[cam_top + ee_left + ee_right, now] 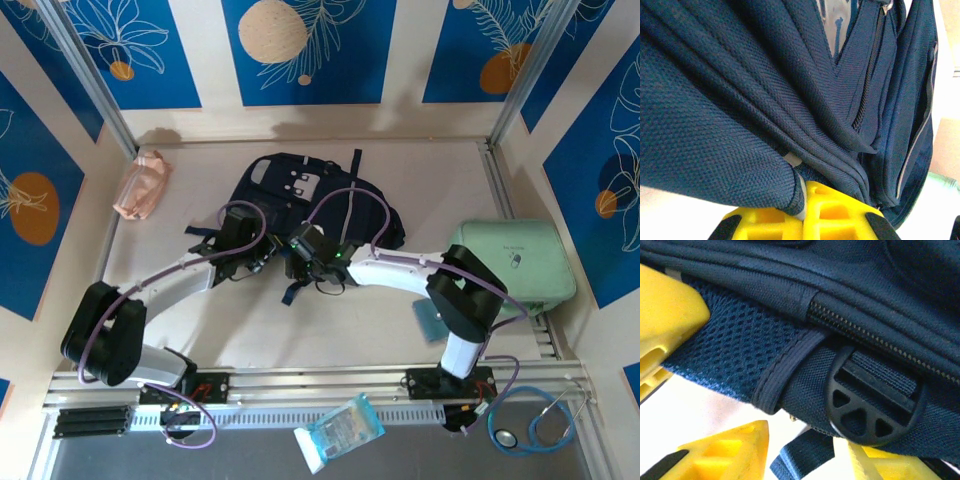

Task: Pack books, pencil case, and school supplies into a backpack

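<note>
Opening step: backpack (300, 195) lies central on tabletop (330, 335), left claw (802, 200) pinching a fabric fold, right claw (735, 372) spread beside the strap buckle (875, 400); next likely calls for parting the zipper (865, 335) mouth.

Table (330, 335): backpack (290, 185) mid, pencil case (142, 185) far-left, mint-green case (515, 265) right.

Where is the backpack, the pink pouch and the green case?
backpack (300, 205), top view, front panel.
pink pouch (142, 185), top view, its middle.
green case (515, 265), top view, its lid.
</note>
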You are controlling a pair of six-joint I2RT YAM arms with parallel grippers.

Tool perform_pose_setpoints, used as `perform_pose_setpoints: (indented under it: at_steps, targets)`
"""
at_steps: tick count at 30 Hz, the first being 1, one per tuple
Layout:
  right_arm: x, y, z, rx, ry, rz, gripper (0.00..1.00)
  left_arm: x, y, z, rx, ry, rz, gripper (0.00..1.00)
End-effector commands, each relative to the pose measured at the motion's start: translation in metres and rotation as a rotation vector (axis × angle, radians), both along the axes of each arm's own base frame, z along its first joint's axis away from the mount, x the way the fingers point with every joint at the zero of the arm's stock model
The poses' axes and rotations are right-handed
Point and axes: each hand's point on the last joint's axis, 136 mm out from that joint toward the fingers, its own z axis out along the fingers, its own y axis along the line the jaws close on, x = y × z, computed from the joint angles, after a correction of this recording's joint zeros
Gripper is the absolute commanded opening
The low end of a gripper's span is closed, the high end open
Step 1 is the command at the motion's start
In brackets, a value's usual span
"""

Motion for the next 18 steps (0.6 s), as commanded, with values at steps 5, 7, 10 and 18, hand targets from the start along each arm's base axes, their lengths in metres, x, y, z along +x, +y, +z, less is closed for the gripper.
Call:
perform_pose_setpoints:
  at_steps: [5,7,10,18]
  targets:
    - [0.030,-0.005,0.002,-0.034,-0.054,-0.093,0.34,0.010,-0.029,0.041,-0.112,-0.101,-0.069,0.00]
    - [0.034,-0.005,0.003,-0.036,-0.063,-0.100,0.32,0.010,-0.030,0.041,-0.114,-0.099,-0.071,0.00]
    - [0.040,-0.005,0.005,-0.039,-0.076,-0.108,0.30,0.009,-0.031,0.041,-0.114,-0.098,-0.073,0.00]
    - [0.044,-0.005,0.006,-0.054,-0.073,-0.100,0.24,0.009,-0.034,0.041,-0.130,-0.096,-0.076,0.00]
